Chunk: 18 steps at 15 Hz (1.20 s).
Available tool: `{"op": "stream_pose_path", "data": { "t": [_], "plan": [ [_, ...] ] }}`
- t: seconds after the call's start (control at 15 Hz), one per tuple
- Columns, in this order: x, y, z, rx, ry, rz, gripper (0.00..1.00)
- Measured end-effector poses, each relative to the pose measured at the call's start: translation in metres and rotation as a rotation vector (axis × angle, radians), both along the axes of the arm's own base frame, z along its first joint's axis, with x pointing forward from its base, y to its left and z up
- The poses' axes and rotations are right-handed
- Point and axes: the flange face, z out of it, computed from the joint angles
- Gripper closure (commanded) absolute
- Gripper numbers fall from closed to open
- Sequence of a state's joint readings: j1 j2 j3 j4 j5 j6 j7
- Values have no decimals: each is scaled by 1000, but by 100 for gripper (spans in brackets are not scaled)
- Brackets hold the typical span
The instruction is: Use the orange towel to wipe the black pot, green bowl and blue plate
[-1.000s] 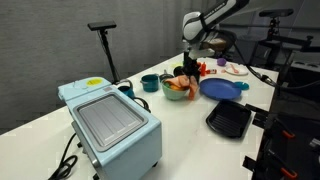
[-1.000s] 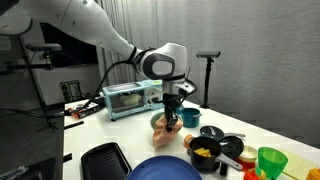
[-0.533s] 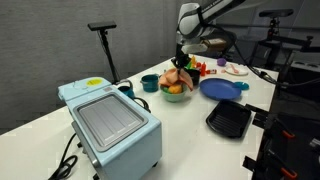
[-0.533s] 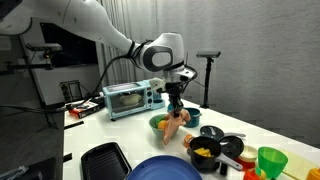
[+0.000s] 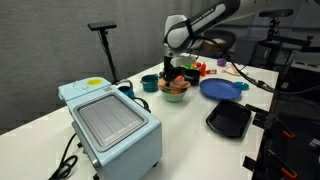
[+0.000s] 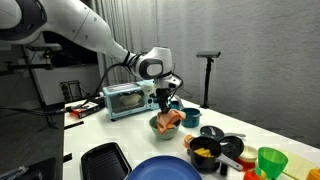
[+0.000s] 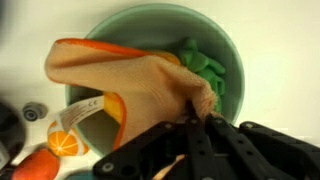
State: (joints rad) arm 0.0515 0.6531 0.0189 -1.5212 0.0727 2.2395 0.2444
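My gripper [image 7: 197,118] is shut on the orange towel [image 7: 130,82] and holds it over the green bowl [image 7: 235,60], with the cloth draped into the bowl. Green pieces [image 7: 205,70] lie in the bowl. In both exterior views the gripper [image 5: 174,73] [image 6: 165,103] hangs just above the bowl [image 5: 176,93] [image 6: 158,124] with the towel [image 6: 171,119] trailing in it. The blue plate [image 5: 221,88] [image 6: 162,170] lies on the white table. The black pot [image 6: 206,147] holds something yellow.
A light blue toaster oven [image 5: 108,121] [image 6: 125,99] stands on the table. A black tray [image 5: 230,119] [image 6: 104,159] lies near the plate. A teal cup [image 5: 149,82] is beside the bowl. A bright green cup [image 6: 271,160] and an orange slice [image 7: 66,143] are nearby.
The gripper has moved with the towel from beside the bowl to over it, so the cloth now lies in the bowl.
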Motion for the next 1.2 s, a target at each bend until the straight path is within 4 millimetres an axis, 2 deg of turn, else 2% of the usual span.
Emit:
{"op": "stream_pose_path", "data": {
  "t": [0.27,0.4,0.53,0.73,0.93,1.2],
  "plan": [
    [-2,37,-8,26,4,118,99],
    [-3,46,-3,46,-5,173,99],
    [-7,46,3,70,18,244,99],
    [-18,28,12,69,110,330,99],
    [-31,-2,16,25,213,380,99],
    [-30,-45,18,-41,218,336,99]
  ]
}}
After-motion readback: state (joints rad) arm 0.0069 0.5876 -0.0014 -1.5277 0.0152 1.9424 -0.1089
